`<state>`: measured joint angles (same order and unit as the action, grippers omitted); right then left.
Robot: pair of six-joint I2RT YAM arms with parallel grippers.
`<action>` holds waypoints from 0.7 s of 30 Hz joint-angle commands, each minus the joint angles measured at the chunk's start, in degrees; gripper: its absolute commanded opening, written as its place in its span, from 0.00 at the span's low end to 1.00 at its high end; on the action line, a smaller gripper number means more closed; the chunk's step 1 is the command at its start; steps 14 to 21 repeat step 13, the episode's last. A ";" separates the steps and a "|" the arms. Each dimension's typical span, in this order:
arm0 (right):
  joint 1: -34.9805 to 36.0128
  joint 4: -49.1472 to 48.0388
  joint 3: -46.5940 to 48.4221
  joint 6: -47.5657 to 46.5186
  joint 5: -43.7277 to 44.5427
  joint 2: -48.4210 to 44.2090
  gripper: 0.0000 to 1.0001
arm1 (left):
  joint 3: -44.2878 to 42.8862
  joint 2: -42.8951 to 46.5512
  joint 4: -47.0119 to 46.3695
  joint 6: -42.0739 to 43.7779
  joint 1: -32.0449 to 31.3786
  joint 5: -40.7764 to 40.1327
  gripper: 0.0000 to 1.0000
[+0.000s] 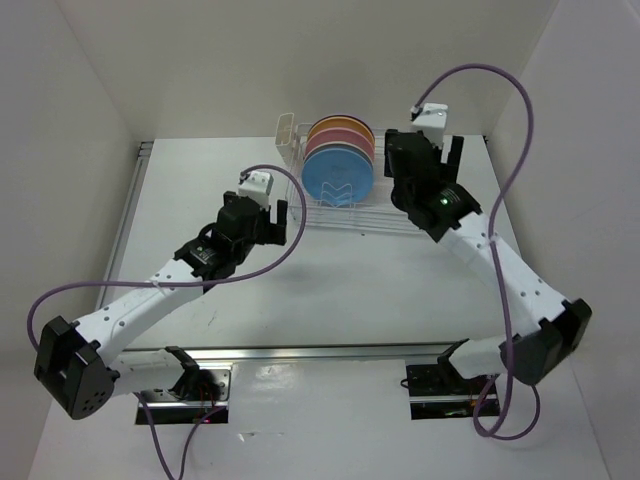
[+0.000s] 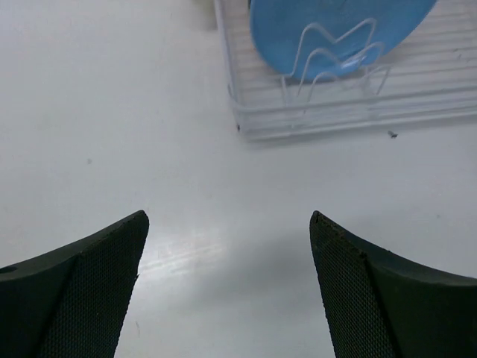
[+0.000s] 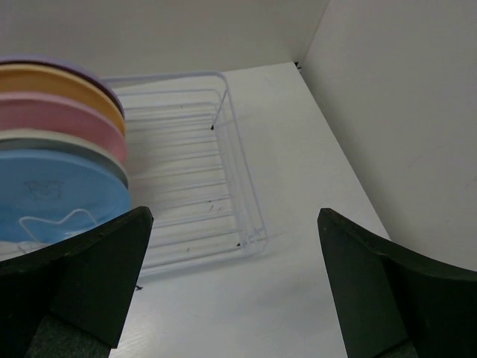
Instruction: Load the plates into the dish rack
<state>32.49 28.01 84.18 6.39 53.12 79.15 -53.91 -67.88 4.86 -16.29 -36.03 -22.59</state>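
Note:
All the plates stand upright in the white wire dish rack (image 1: 385, 215) at the back centre. The light blue plate (image 1: 338, 175) is at the front, with cream, pink (image 1: 340, 140), yellow-orange and purple behind it. In the right wrist view they show at the left: purple (image 3: 63, 63), yellow-orange (image 3: 52, 82), pink (image 3: 52, 115), cream (image 3: 71, 142), blue (image 3: 63, 186). My left gripper (image 1: 280, 222) is open and empty over the table, just left of and in front of the rack (image 2: 350, 112). My right gripper (image 1: 425, 150) is open and empty at the rack's right end (image 3: 238, 156).
A small white cutlery basket (image 1: 287, 135) sits at the rack's left end. White walls close in the table at the back and on both sides; the right wall (image 3: 402, 112) is near my right gripper. A metal rail runs along the near edge (image 1: 320, 352).

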 commanded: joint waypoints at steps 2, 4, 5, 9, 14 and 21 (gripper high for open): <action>0.29 0.17 -6.57 6.15 1.82 -6.21 1.00 | -1.80 2.67 2.96 -9.72 -0.09 -5.69 0.94; 0.29 9.66 -4.48 12.31 4.16 -5.25 1.00 | -4.26 0.91 3.57 -7.09 -0.09 -7.20 0.95; 0.29 12.48 -3.68 13.72 5.66 -4.63 1.00 | -5.06 0.38 2.88 -6.21 -0.09 -7.90 0.96; 0.29 14.10 -3.06 11.20 12.87 -4.01 1.00 | -9.80 -2.78 1.12 -1.83 1.92 -6.34 0.98; 0.29 10.93 -3.67 8.64 12.54 -5.15 1.00 | -16.13 -5.51 1.73 -1.20 4.04 -3.08 0.98; 0.29 10.93 -3.67 8.64 12.54 -5.15 1.00 | -16.13 -5.51 1.73 -1.20 4.04 -3.08 0.98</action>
